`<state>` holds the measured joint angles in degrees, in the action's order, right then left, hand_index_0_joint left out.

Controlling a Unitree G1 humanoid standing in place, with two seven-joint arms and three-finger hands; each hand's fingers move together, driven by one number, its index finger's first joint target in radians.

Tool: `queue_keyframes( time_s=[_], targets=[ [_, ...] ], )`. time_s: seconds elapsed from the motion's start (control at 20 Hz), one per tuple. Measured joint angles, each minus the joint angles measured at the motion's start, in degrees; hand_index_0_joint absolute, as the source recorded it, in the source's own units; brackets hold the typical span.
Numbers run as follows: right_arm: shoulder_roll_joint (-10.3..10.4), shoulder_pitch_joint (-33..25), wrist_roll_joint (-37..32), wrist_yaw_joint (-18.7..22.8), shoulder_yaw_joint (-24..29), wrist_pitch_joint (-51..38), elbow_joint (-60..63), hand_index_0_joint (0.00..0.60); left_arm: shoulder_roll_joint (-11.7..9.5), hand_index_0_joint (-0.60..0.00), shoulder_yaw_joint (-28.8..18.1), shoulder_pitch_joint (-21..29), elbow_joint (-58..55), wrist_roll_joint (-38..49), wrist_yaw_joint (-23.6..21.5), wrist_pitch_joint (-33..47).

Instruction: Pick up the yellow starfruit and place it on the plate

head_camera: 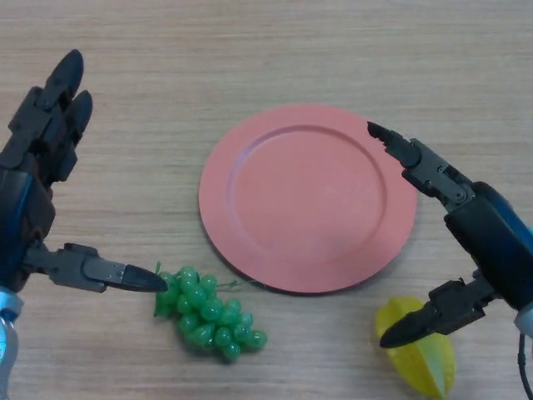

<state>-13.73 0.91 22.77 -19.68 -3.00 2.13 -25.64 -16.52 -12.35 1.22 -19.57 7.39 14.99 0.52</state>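
Observation:
A yellow starfruit lies on the wooden table at the lower right, just below the edge of a round pink plate. My right hand is open above it. Its fingers reach over the plate's right rim and its thumb hangs over the starfruit's upper side. I cannot tell whether the thumb touches the fruit. My left hand is open at the left, fingers straight, thumb pointing right.
A bunch of green grapes lies below the plate's left edge, right beside my left thumb's tip.

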Motion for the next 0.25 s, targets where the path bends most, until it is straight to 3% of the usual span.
queue_keyframes(
  time_s=[0.25],
  targets=[
    [1.43, -2.5, -5.57, 4.8, -0.39, 6.29, -5.51, 0.0, 1.03, 0.0, 0.26, -0.64, -4.42, 1.18, -0.75, -1.45]
  ],
)
